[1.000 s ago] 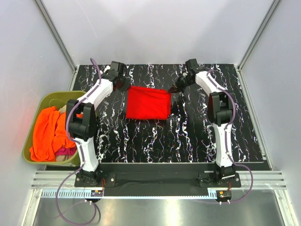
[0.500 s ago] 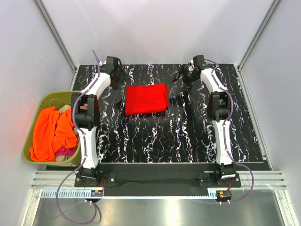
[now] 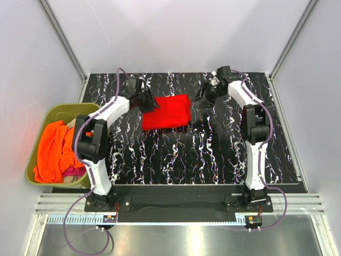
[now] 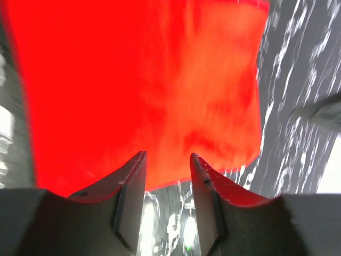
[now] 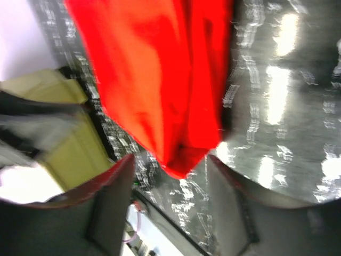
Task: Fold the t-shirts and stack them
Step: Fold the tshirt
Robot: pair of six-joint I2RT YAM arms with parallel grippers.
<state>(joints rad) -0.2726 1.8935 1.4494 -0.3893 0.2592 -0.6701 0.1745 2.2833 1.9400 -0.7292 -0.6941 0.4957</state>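
red t-shirt (image 3: 166,112) folded, long axis left-right; left tool (image 4: 167,156) and right tool (image 5: 169,160) gape empty.

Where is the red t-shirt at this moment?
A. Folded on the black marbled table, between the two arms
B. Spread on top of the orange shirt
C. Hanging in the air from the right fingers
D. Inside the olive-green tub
A: the red t-shirt lies folded on the black marbled table between the arms, apart from the olive-green tub that holds the orange shirt.
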